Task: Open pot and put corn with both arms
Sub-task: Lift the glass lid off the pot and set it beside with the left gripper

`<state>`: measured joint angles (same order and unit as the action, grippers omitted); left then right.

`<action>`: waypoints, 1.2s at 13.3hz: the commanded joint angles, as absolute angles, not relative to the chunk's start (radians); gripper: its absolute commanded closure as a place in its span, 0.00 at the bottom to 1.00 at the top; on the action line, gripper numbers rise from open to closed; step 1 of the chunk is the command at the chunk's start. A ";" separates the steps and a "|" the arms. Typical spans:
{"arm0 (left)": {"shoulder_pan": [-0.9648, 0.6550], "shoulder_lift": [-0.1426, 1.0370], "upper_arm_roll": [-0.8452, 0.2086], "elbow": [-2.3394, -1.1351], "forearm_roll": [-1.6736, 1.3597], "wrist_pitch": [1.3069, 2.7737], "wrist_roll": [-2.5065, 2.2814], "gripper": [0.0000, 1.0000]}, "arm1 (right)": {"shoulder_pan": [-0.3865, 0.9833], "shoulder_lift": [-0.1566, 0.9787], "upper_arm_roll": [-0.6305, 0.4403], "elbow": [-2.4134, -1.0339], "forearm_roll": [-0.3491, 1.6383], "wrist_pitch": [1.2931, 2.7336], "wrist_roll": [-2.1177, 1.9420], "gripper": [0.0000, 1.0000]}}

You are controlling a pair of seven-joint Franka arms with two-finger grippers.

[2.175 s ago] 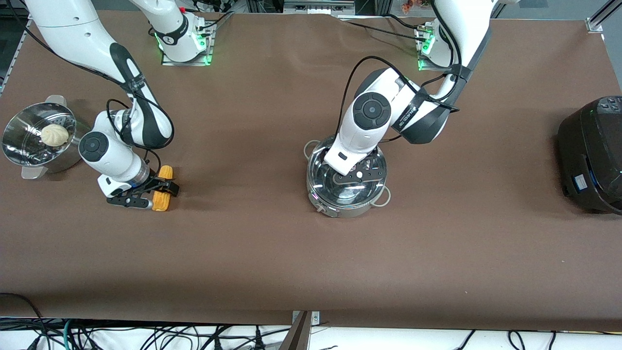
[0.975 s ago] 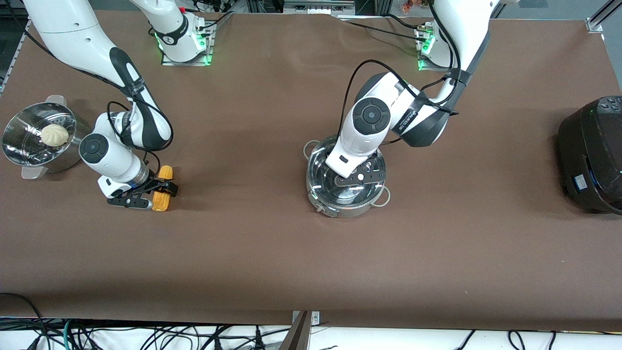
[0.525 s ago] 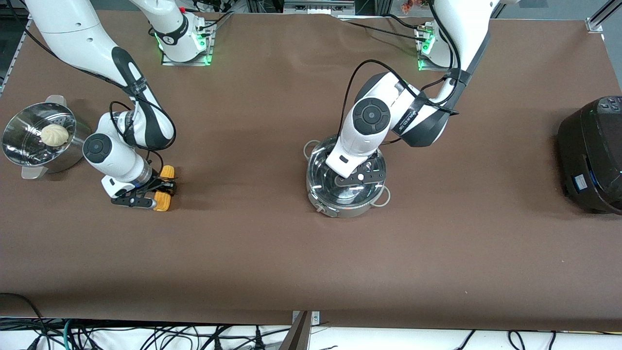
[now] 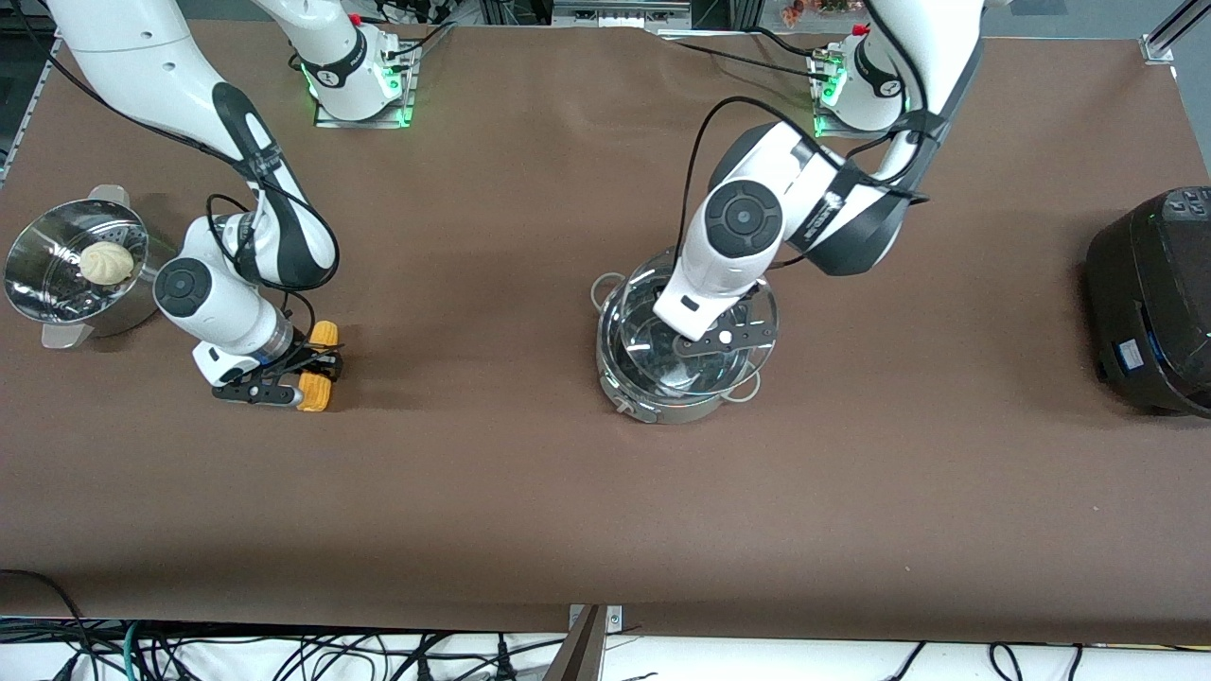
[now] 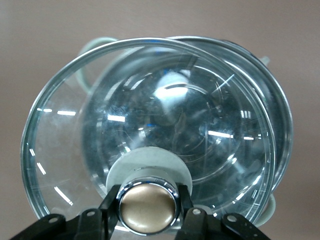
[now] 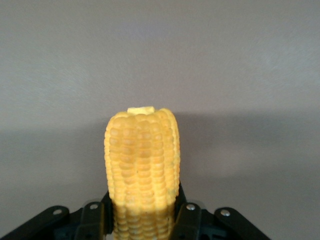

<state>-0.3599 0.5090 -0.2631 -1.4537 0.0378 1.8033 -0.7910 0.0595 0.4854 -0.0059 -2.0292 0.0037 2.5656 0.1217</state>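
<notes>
In the front view the left wrist covers the lid's knob (image 5: 148,207) and part of the pot (image 4: 662,402), while in the right wrist view the corn (image 6: 142,170) is cut off at the edge between the right gripper (image 6: 142,222) fingers.

The left arm reaches from its base down over the table's middle, wrist bent steeply, and the left gripper (image 4: 724,342) has its fingers (image 5: 111,210) clamped on a knob. The right arm folds low toward its own end of the table, the right gripper (image 4: 307,376) pinching a cob.
</notes>
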 commanded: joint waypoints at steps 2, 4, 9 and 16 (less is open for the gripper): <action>-0.264 0.431 -0.265 -1.463 0.043 1.735 -0.666 1.00 | 0.054 0.399 0.002 -1.997 0.015 2.435 0.103 1.00; -0.195 0.413 -0.250 -1.485 0.044 1.724 -0.525 1.00 | 0.055 0.370 0.002 -1.953 0.014 2.347 0.103 1.00; -0.115 0.362 -0.114 -1.581 0.051 1.733 -0.243 1.00 | 0.060 0.333 0.005 -1.738 0.014 2.021 0.104 1.00; -0.046 0.364 -0.009 -1.771 0.052 1.975 -0.009 1.00 | 0.063 0.328 0.044 -1.482 0.015 1.682 0.136 1.00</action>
<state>-0.0505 0.4127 -0.0150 -1.6796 0.0392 1.9152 -0.0394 0.0656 0.3232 0.0185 -1.5533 0.0038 1.7586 0.1203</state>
